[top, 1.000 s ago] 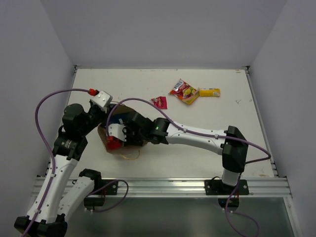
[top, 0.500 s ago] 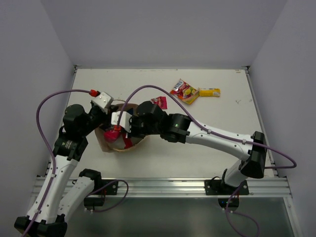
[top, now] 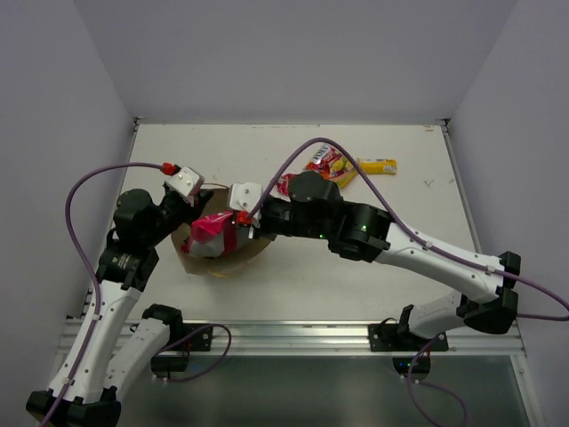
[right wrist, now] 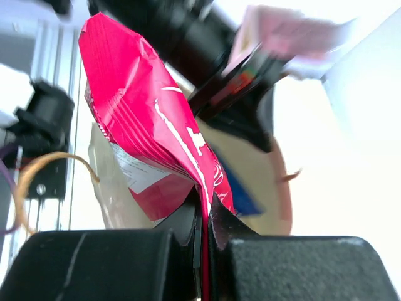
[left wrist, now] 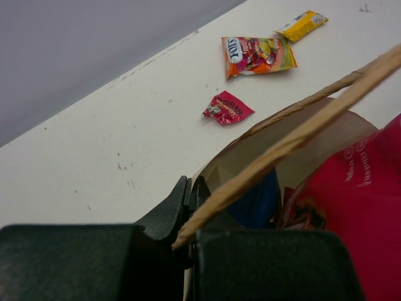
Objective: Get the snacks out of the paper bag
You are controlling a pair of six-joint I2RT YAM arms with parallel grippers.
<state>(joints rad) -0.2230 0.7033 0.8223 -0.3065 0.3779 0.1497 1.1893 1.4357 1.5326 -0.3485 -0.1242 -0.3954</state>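
The left pincer [left wrist: 190,191] is shut tight on the rim of the paper bag [left wrist: 319,141]. The thin paper edge is squeezed between its two black fingers. Just past this pincer, down inside the bag, sits the blue chip bag [left wrist: 260,199].

Next to the blue one is the big pink bag [top: 209,233]. It sticks up at the mouth of the paper bag, right beside the left pincer.

The right pincer [right wrist: 203,216] is squeezed shut on one end of the pink bag, pinching it between its fingers. The rest of the pink bag stands out from this pincer, with the paper bag and the blue chip bag behind it. A brown string handle [right wrist: 34,172] loops out to one side.

Three snacks lie flat on the tabletop [top: 293,294], out past both pincers on the far side. The tiny red wrapper [left wrist: 227,108] is the closest to the pincers. The red and yellow candy pouch [left wrist: 257,55] is farther off. The slim yellow bar [left wrist: 302,25] lies just beside the pouch and is the farthest away.
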